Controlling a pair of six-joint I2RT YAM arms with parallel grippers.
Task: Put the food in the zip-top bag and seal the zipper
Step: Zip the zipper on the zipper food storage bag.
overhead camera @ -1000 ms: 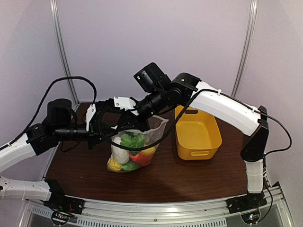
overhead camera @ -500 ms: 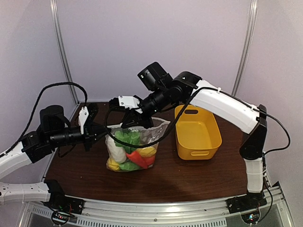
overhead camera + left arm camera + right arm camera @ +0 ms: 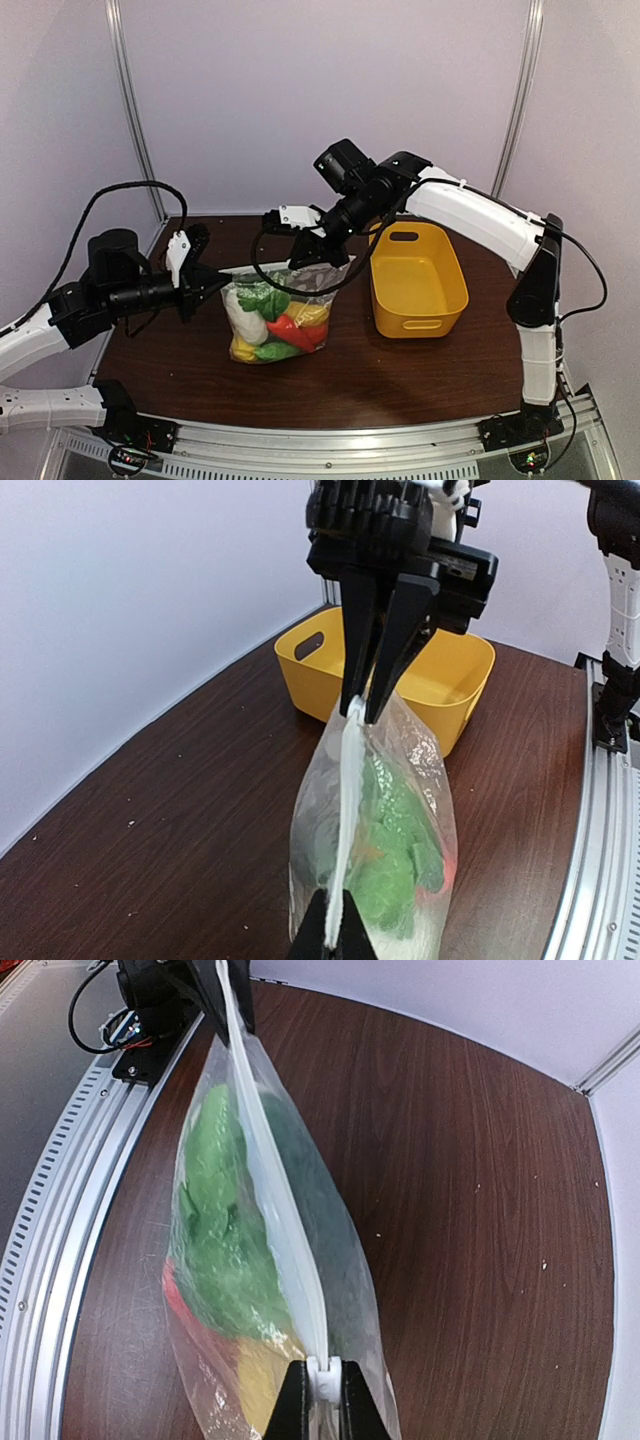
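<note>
The zip-top bag (image 3: 281, 318) stands on the table, and the food (image 3: 272, 322) inside it shows green, white, red and yellow. Its zipper (image 3: 268, 270) runs taut along the top between my two grippers. My left gripper (image 3: 222, 280) is shut on the left end of the strip. My right gripper (image 3: 318, 262) is shut partway along it, short of the right end. In the left wrist view the pale zipper (image 3: 347, 800) rises from my left gripper (image 3: 335, 935) to the right gripper (image 3: 365, 708). In the right wrist view my right gripper (image 3: 320, 1388) pinches a small white slider on the zipper (image 3: 268, 1185), above green food (image 3: 215, 1235).
A yellow basket (image 3: 455, 290) stands just right of the bag, close under the right arm. Black cables loop from both arms near the bag's top. The back wall and metal posts close off the far side, and a rail runs along the near edge.
My right gripper has slid rightward along the bag's top edge. The left arm has drawn back to the left, and the top edge between the grippers is now stretched straight.
</note>
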